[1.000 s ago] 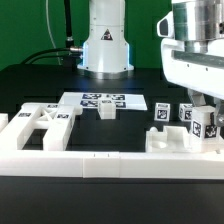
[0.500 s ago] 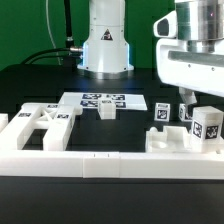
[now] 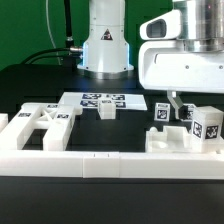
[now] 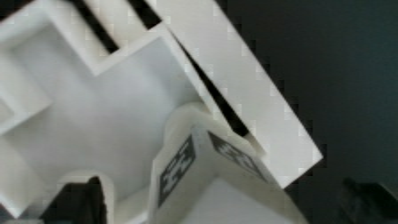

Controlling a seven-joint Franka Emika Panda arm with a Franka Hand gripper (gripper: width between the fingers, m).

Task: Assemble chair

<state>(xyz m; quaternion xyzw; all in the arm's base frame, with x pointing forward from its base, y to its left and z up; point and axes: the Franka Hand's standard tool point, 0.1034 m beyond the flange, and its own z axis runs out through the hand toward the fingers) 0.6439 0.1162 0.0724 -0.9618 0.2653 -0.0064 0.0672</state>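
my open fingers straddle the top of the largest tagged chair leg on the exterior view's right. the jaws stand wide apart and hold nothing. in the wrist view the nearest leg (image 4: 206, 165) sits upright below the tool. that view is blurred, so i cannot vouch for the clearance at either finger.

location of parts: the largest leg (image 3: 205, 125) and two smaller tagged blocks (image 3: 160, 113) stand close together behind the border rail (image 3: 110, 165). the cross-braced panel (image 3: 45, 120) lies well apart on the exterior view's left. one small block (image 3: 107, 110) sits just before the marker board (image 3: 100, 100). the largest leg already stands set in the corner of the white tray-like seat.

finding: the step in hand is, i judge, taking hold of one leg. recommendation: centre the leg between the fingers, descend straight, close squarely on its flat faces, and keep off the neighbouring blocks, which would tip easily on the surface.
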